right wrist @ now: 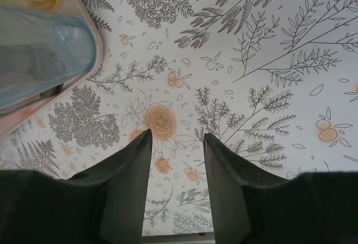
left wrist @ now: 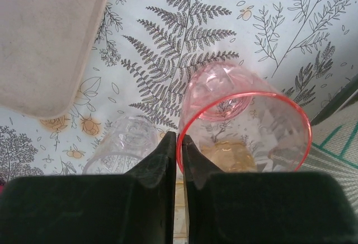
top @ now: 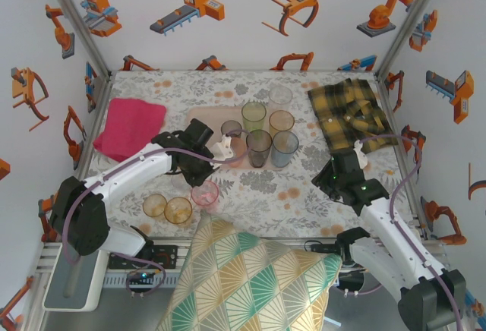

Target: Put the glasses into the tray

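- Walls (top: 250, 35) of the enclosure are white, printed with orange and blue cartoon robot arms. The counter (top: 250, 187) carries a fern and flower pattern.
- Left tool (left wrist: 179, 139): fingers brought together on the rim of the pink glass (left wrist: 246, 115), one finger inside the rim and one outside. This glass stands on the bare counter, near the tray (left wrist: 45, 42) but off it.
- The tool's own body hides the nearest stretch of that rim.
- A clear glass (left wrist: 126, 140) stands just beside the pink one. Its lower part is hidden behind a finger, and it is faint against the pattern.
- Other glasses (top: 258, 145) stand clustered on the tray, green, amber, grey and blue among them. The left arm covers part of the tray.
- Far clear glass (top: 280, 94): on the tray or just beyond it, cannot tell.
- Two amber glasses (top: 167, 208) sit side by side on the counter, off the tray.
- Right tool (right wrist: 176, 135): fingers apart, nothing between them, over bare counter. The blue glass (right wrist: 39, 48) is cut off by the frame edge in its wrist view.
- A fan-patterned cushion (top: 250, 278) covers the counter's near edge between the arm bases.
- A magenta cloth (top: 129, 126) lies at the left and a plaid cloth (top: 353, 115) at the right.
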{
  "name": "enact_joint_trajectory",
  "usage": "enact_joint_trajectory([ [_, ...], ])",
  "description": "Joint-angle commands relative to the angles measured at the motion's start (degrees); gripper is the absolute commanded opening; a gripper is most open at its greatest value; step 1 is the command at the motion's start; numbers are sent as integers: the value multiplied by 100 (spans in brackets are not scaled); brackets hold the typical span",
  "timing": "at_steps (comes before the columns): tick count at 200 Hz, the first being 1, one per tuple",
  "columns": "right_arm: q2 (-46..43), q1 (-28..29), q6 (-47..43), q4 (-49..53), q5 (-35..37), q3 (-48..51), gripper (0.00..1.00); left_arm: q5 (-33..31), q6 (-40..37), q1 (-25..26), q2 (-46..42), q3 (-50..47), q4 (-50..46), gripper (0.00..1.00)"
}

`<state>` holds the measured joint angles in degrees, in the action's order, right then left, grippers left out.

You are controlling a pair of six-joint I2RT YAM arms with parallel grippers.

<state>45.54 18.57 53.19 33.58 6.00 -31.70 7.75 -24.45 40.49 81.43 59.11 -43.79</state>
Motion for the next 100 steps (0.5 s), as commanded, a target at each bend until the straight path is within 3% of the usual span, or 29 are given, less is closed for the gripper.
enact_joint_trajectory([
  [1,-67,-37,93,-24,50,41,42,-10,63,36,-81,9,-45,10],
  [100,-89,-33,60,-10,50,16,42,-132,211,35,-105,754,-646,5],
])
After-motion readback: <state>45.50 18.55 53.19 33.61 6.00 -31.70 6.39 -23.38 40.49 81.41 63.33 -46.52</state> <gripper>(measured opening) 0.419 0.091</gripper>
